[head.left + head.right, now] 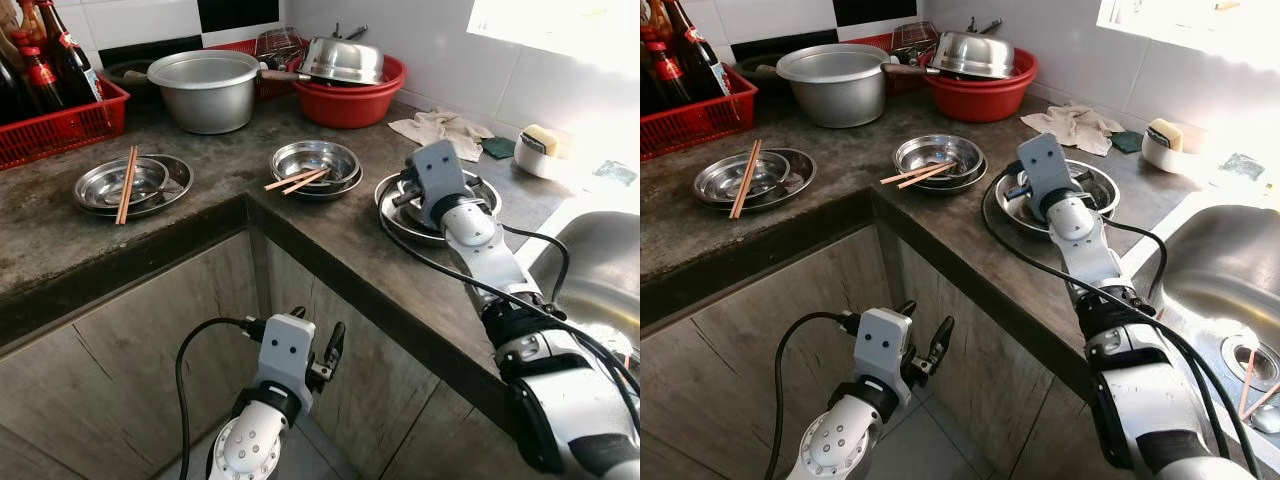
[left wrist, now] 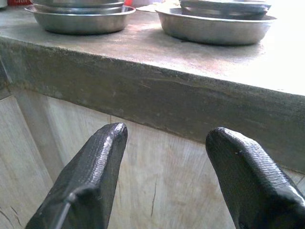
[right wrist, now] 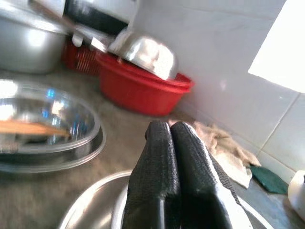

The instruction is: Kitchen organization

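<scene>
Clenched with its two black fingers pressed together on nothing, the right gripper (image 3: 172,143) is held over the steel dish set (image 1: 395,205) nearest the sink (image 1: 1210,260), close to the counter's front edge (image 1: 330,262). Open counter (image 1: 230,160) is left between this set and the middle bowl (image 1: 315,160), across which chopsticks (image 1: 297,181) are laid. A third dish (image 1: 135,185) with chopsticks is placed well apart on the left stretch. Lower down, the left gripper (image 1: 318,345) is held spread and empty before the cabinet face (image 1: 150,340), below the counter lip. A red basin (image 1: 350,100) and pot (image 1: 205,90) are set at the back wall.
</scene>
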You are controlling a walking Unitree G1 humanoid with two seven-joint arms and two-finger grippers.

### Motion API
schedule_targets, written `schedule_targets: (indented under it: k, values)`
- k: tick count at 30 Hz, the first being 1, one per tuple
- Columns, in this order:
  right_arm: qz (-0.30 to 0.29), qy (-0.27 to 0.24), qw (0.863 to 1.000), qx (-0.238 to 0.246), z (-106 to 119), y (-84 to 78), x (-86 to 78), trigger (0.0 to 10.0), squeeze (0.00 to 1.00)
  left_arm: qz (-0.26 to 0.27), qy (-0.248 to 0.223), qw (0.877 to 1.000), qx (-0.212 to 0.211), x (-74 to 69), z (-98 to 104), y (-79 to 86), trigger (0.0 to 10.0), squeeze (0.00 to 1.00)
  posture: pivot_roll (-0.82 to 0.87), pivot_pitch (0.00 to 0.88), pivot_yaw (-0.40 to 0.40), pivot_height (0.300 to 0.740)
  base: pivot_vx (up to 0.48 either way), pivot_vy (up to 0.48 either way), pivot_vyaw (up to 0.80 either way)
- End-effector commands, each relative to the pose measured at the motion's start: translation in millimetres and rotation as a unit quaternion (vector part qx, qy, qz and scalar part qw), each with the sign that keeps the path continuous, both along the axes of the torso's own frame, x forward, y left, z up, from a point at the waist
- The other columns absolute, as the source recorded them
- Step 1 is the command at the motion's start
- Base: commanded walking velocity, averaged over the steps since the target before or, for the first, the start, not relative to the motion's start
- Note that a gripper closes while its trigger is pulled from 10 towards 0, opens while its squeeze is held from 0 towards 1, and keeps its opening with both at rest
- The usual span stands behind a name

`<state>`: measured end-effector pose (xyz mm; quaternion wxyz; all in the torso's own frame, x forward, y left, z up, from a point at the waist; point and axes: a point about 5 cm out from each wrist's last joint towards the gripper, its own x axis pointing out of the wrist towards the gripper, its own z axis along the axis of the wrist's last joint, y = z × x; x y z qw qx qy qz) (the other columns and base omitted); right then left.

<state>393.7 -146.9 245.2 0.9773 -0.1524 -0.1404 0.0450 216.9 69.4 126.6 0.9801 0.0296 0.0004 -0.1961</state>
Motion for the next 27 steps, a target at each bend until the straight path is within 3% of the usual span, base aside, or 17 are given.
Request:
schedule_targets:
  k: [1, 6, 9, 11, 12, 16, 18, 27]
  values:
    - [-0.011, -0.061, 0.998, 0.034, 21.7, -4.3, -9.3, 0.0, 0.00, 0.002, -0.003, 1.000, 0.001, 0.3, 1.2, -0.3, 10.0, 0.00, 0.16, 0.046, -0.070, 0.740, 0.000, 0.000, 0.00]
    - [-0.008, -0.123, 0.990, 0.069, 38.1, -2.9, -32.3, 0.0, 0.00, 0.003, -0.006, 1.000, 0.002, 2.5, 1.4, -0.1, 10.0, 0.00, 0.16, 0.036, -0.065, 0.740, 0.000, 0.000, 0.00]
    - [-0.012, -0.181, 0.980, 0.079, 46.5, -1.0, -63.2, 0.0, 0.00, 0.007, -0.014, 1.000, 0.000, 5.9, 4.1, 1.0, 10.0, 0.00, 0.15, 0.020, -0.058, 0.740, 0.000, 0.000, 0.00]
    - [-0.014, -0.186, 0.979, 0.079, 47.0, -0.5, -68.6, 0.0, 0.00, 0.007, -0.015, 1.000, 0.000, 6.9, 4.5, 1.3, 10.0, 0.00, 0.15, 0.015, -0.055, 0.740, 0.000, 0.000, 0.00]
    - [-0.021, -0.194, 0.977, 0.080, 46.9, -0.3, -79.7, 0.0, 0.00, 0.008, -0.018, 1.000, -0.001, 8.9, 5.6, 1.9, 10.0, 0.00, 0.14, 0.010, -0.052, 0.740, 0.000, 0.000, 0.00]
    - [-0.032, -0.199, 0.977, 0.075, 44.3, 0.1, -91.8, 0.0, 0.00, 0.008, -0.021, 1.000, -0.003, 11.0, 6.2, 2.6, 10.0, 0.00, 0.13, 0.000, -0.048, 0.740, 0.000, 0.000, 0.00]
    - [-0.061, -0.198, 0.977, 0.052, 35.8, -0.3, -106.7, 0.0, 0.00, 0.008, -0.024, 1.000, -0.007, 13.8, 7.4, 3.1, 10.0, 0.00, 0.13, 0.000, -0.044, 0.740, 0.000, 0.000, 0.00]
    - [-0.133, -0.132, 0.980, 0.063, 6.9, -8.4, -131.3, 0.0, 0.00, -0.002, -0.035, 0.999, -0.013, 21.0, 11.2, 0.6, 10.0, 0.00, 0.11, 0.000, -0.017, 0.740, 0.000, 0.107, -0.70]
